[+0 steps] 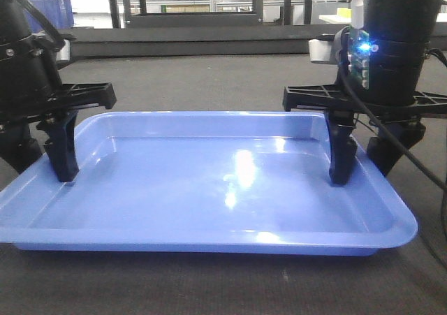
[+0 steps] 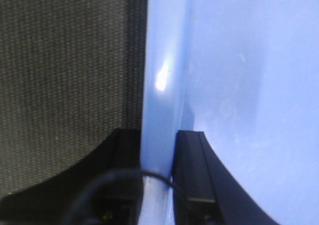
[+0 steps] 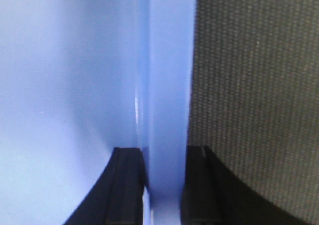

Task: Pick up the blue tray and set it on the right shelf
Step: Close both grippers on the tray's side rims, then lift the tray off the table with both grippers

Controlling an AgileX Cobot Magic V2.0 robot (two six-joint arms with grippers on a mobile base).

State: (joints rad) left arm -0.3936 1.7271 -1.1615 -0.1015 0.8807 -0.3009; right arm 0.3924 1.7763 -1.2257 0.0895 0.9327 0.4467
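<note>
The blue tray (image 1: pixel 209 189) lies flat on a dark grey woven surface, wide side toward me. My left gripper (image 1: pixel 42 165) straddles its left rim, one finger inside the tray and one outside. In the left wrist view both fingers press the rim (image 2: pixel 158 150) of the tray (image 2: pixel 239 85). My right gripper (image 1: pixel 363 167) straddles the right rim in the same way. In the right wrist view it clamps the rim (image 3: pixel 164 157) of the tray (image 3: pixel 75 85). The right shelf with its shiny steel beam is out of view.
The woven surface (image 1: pixel 209 77) runs back to a low dark ledge (image 1: pixel 195 46). Behind it stand dark rack frames (image 1: pixel 209 1) and a darker blue bin (image 1: pixel 52 11) at the far left.
</note>
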